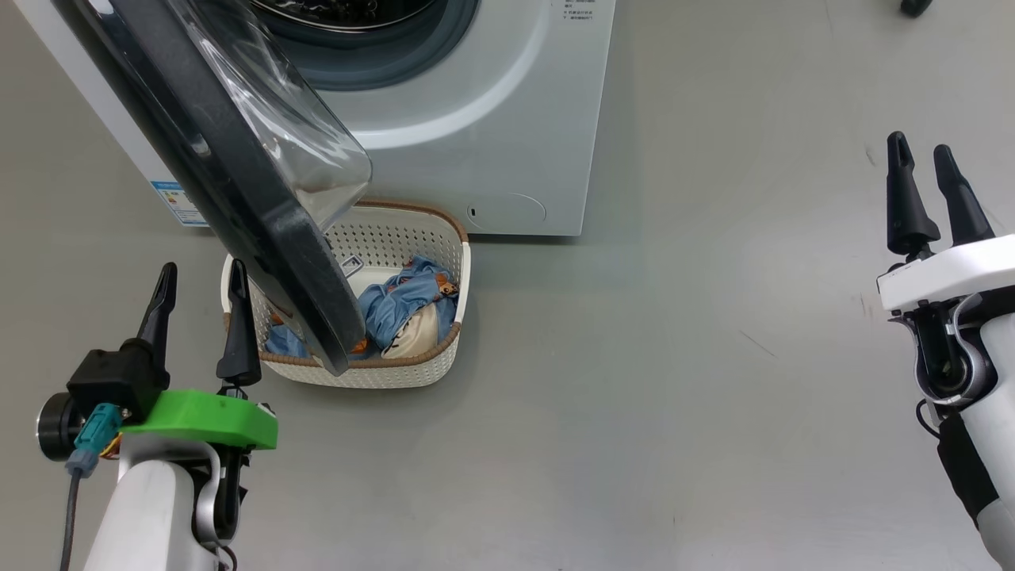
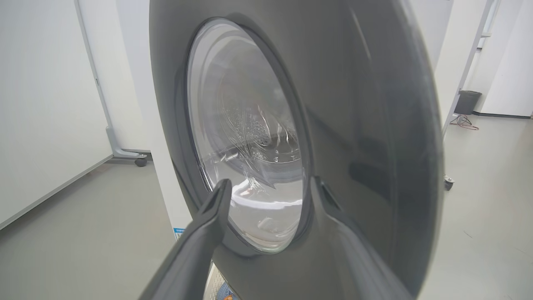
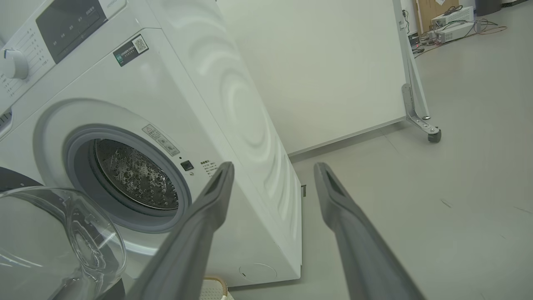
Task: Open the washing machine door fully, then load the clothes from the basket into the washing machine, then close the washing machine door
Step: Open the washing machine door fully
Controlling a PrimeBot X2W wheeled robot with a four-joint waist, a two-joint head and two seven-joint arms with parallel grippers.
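The washing machine stands at the top of the head view with its drum mouth uncovered. The washing machine door stands swung out, black rim toward me, its glass bowl facing the machine. Below it sits the basket, partly hidden by the door, with the clothes inside, blue fabric with a cream lining. My left gripper is open just left of the basket, its fingers pointing at the door's outer face. My right gripper is open over bare floor far to the right, empty.
Grey floor spreads between the basket and my right arm. A wheeled partition foot and white panels stand behind the machine. A dark bin and cables lie farther back. Equipment boxes sit at the far wall.
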